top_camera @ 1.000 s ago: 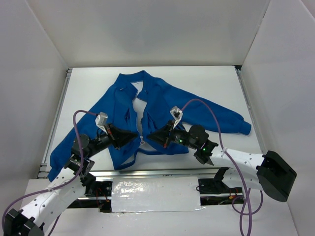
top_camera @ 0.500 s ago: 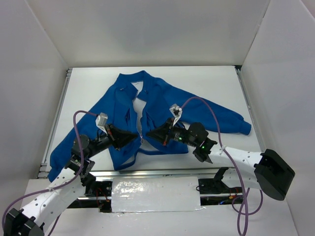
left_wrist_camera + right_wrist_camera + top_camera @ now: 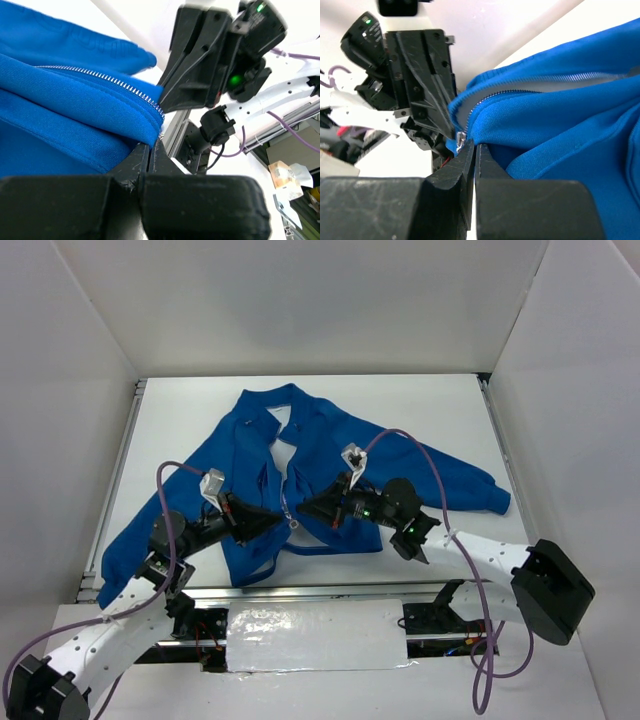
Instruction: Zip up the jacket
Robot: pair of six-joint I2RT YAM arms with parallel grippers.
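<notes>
Table [image 3: 180,410]: white, walled on three sides. Jacket [image 3: 400,455] lies flat mid-table, collar toward the far wall, one sleeve running out to the left near corner, the other out to the right, bottom hem close to the near edge. The front is open in the upper part, with white lining showing in the gap. Left arm [image 3: 110,625] and right arm [image 3: 490,560] both reach in low over the hem, meeting at the bottom of the front opening; a purple cable [image 3: 425,465] loops over the right one. Left gripper [image 3: 272,517] has its fingers pressed together, blue hem fabric pinched between them at the left front edge (clearest in its own wrist view [image 3: 150,147]). Right gripper [image 3: 305,508] is the same: fingers together on the right front edge, fabric bunched above the tips [image 3: 472,150]. The two sets of tips sit just beside each other, facing. Zipper [image 3: 100,77]: silver teeth run along the folded blue edge down to the pinch points, also seen from the right wrist [image 3: 545,82]. A small silver piece [image 3: 461,137] sits at its bottom end, right at the right gripper's tips; I cannot tell whether the two zipper halves are joined.
</notes>
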